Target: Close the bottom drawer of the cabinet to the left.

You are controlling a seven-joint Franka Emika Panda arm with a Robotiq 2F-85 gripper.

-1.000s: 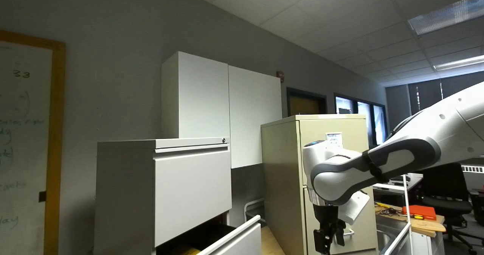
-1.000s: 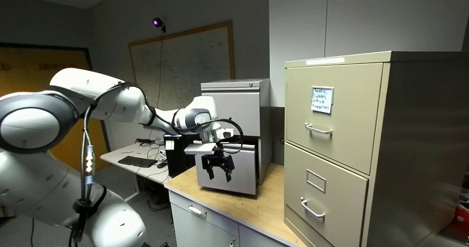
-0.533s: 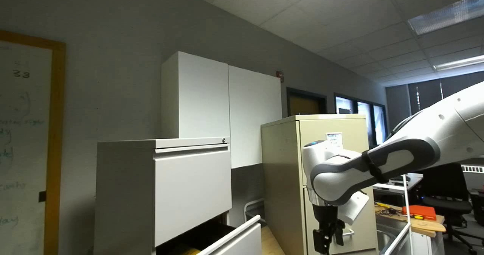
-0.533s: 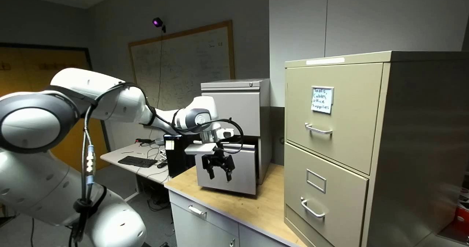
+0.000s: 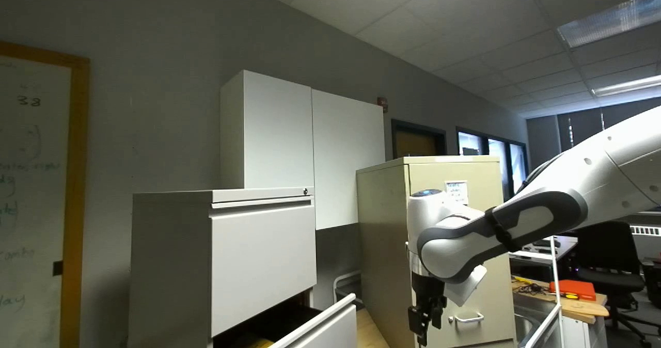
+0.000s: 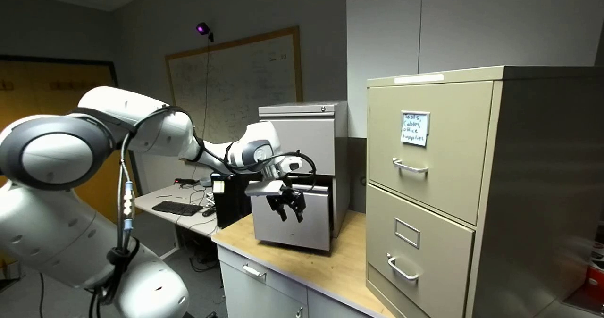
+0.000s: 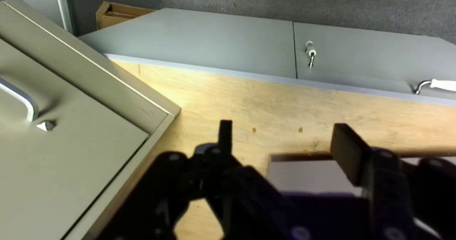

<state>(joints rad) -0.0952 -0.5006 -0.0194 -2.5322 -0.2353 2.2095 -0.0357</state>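
The cabinet (image 5: 263, 255) is pale grey-white metal with a closed upper drawer front; it also stands in an exterior view (image 6: 341, 162) on a wooden counter. Its bottom drawer (image 5: 334, 332) is pulled out, with a dark gap above it, and its flat front shows in an exterior view (image 6: 314, 233). My gripper (image 6: 292, 220) is in front of that front, pointing down, apart from it in an exterior view (image 5: 429, 335). In the wrist view the gripper (image 7: 284, 128) has its fingers wide apart with nothing between them. Part of the bottom drawer (image 7: 306, 176) shows behind the fingers.
A beige filing cabinet (image 6: 429, 134) with protruding handles stands on the counter (image 6: 339, 271) beside the grey one. A white wall cupboard (image 5: 279, 131) hangs behind. A desk with a keyboard (image 6: 177, 208) is beyond the arm.
My gripper has moved leftward in an exterior view, and up and slightly right in an exterior view, nearer the drawer front. The bottom drawer has not visibly moved.
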